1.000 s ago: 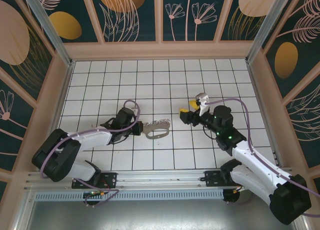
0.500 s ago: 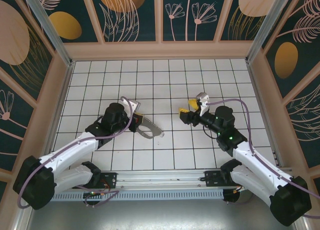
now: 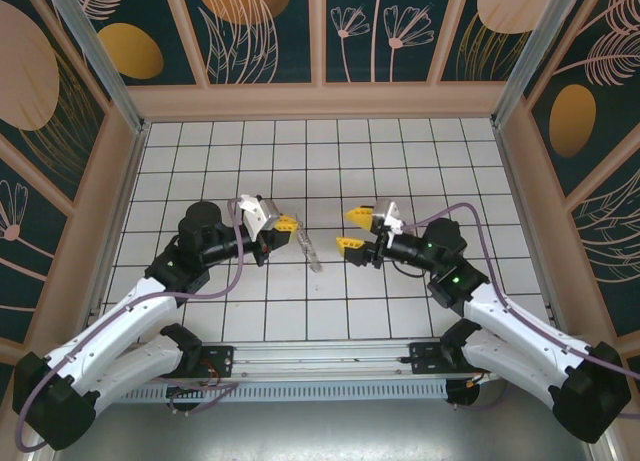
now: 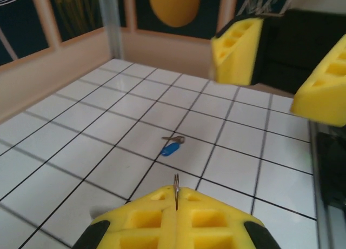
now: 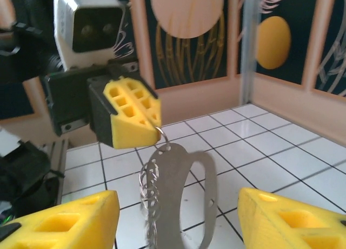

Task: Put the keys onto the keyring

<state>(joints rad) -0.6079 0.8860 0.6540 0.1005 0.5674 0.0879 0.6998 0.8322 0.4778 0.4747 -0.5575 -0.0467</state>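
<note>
While the left pincer is clamping the keyring so its long axis is hanging downward, the right pincer is facing it with jaws apart, and the key is lying on the counter beneath the right pincer.

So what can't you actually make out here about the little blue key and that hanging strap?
1. keyring: its lower end is cut off by the bottom edge of the right wrist view.
2. Its top ring: the pinched part is hidden between the shut fingers of the left gripper, right wrist view.
3. key: blade too small and blurred in the left wrist view to read its shape.
</note>
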